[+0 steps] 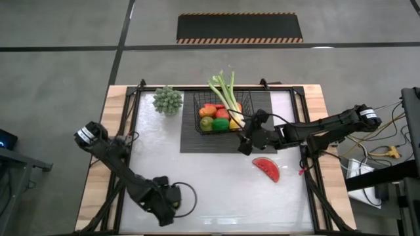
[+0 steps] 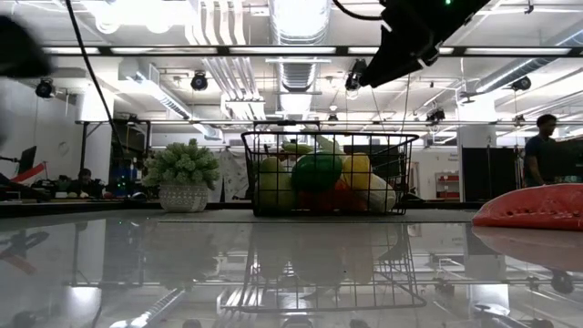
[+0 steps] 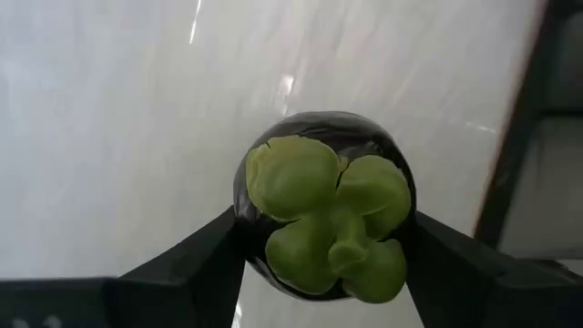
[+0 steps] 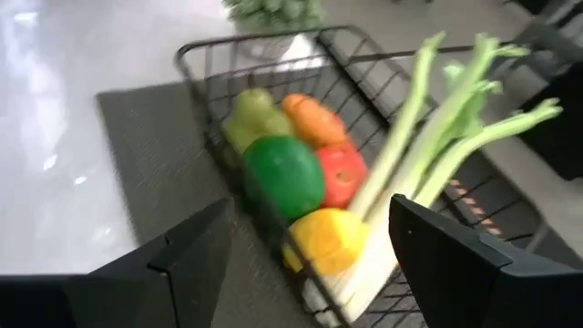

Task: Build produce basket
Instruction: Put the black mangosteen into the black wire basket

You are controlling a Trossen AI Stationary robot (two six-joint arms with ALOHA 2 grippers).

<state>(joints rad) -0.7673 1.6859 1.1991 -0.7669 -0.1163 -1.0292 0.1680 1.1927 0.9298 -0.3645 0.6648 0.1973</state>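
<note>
The black wire basket (image 1: 197, 111) (image 2: 328, 173) (image 4: 196, 55) stands on a dark mat and holds round fruits, a carrot and a long celery (image 1: 226, 95) (image 4: 428, 137) whose leafy end sticks out over the far rim. A red watermelon slice (image 1: 267, 168) (image 2: 533, 205) lies flat on the table, right of the basket and nearer. My left gripper (image 1: 167, 204) (image 3: 326, 241) is by the near edge, shut on a dark round fruit (image 3: 323, 219) with a green leafy cap. My right gripper (image 1: 248, 143) (image 4: 310, 205) hangs open and empty above the basket's near right corner. My left gripper pinches the dark round fruit between its two fingers (image 3: 205, 255), one on each side of its dark body (image 3: 244, 196). The fingers point down toward the white table, and the green cap (image 3: 301, 178) faces up at the wrist camera. The fruit is lifted off the table.
A small potted green plant (image 1: 168, 99) (image 2: 182, 169) stands left of the basket near the far edge. The dark ribbed mat (image 1: 262, 108) reaches right of the basket. White table top lies open between the two grippers. Black frame bars run along the table's sides.
</note>
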